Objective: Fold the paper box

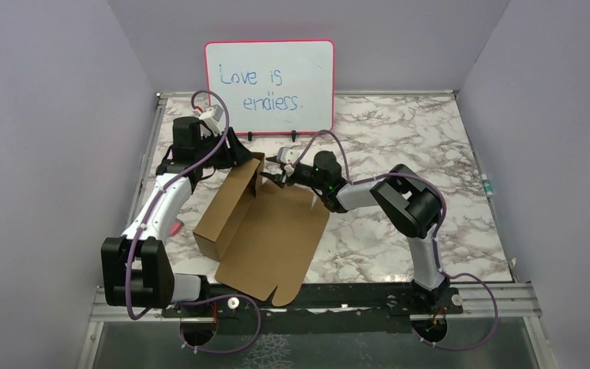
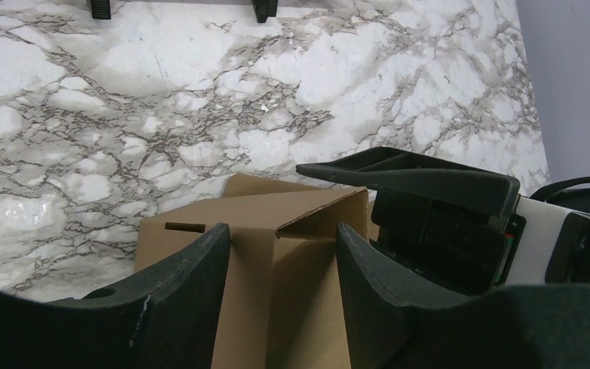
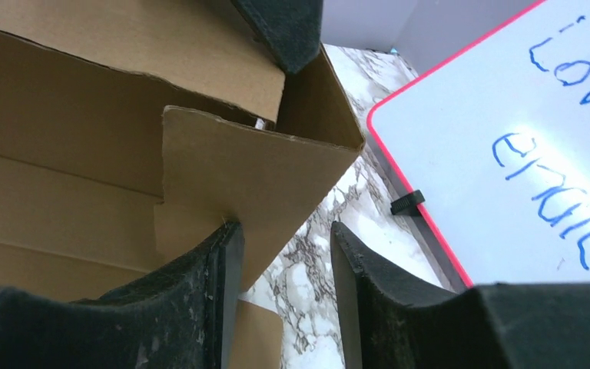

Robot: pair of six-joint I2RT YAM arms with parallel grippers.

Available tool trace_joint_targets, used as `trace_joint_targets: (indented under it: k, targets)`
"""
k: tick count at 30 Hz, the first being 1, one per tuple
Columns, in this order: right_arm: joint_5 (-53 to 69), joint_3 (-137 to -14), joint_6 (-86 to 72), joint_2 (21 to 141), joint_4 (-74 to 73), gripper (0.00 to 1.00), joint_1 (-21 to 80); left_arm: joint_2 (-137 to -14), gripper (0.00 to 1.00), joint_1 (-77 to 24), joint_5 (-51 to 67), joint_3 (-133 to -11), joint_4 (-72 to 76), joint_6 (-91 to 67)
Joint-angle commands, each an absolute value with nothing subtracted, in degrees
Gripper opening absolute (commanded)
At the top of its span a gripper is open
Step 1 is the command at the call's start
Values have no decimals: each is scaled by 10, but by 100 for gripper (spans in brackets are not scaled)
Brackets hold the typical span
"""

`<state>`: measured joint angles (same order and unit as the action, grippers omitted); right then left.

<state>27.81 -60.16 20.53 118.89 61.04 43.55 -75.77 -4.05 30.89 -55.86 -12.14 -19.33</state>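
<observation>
The paper box (image 1: 261, 231) is brown cardboard, partly set up left of the table's middle: its walls stand at the far left and a flat panel lies toward the near edge. My left gripper (image 1: 240, 154) hovers at the box's far end. In the left wrist view its jaws (image 2: 283, 229) stand open over a slotted corner of the box (image 2: 276, 223). My right gripper (image 1: 275, 175) is just right of that end, open (image 3: 284, 227). Its left finger (image 3: 215, 269) touches an upright flap of the box (image 3: 238, 169), and both cardboard and marble show between its jaws.
A pink-framed whiteboard (image 1: 269, 84) with blue writing stands at the table's back edge, close behind both grippers. A small pink object (image 1: 175, 228) lies beside the left arm. Purple walls close in the left, right and back sides. Marble tabletop (image 1: 415, 146) spreads to the right.
</observation>
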Motion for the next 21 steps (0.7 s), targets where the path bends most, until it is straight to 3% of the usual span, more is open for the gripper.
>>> trace_joint_targets:
  k: [1,9,21]
  targets:
    - [340,-635,185,1213,611,52,439,-771,54,-35,359,-546,-104,-205]
    - [364,-643,174,1223,619,54,441,-788,54,-35,453,-542,-63,-253]
    - [319,-553,172,1128,644,46,443,-810,55,-52,517,-549,-22,-322]
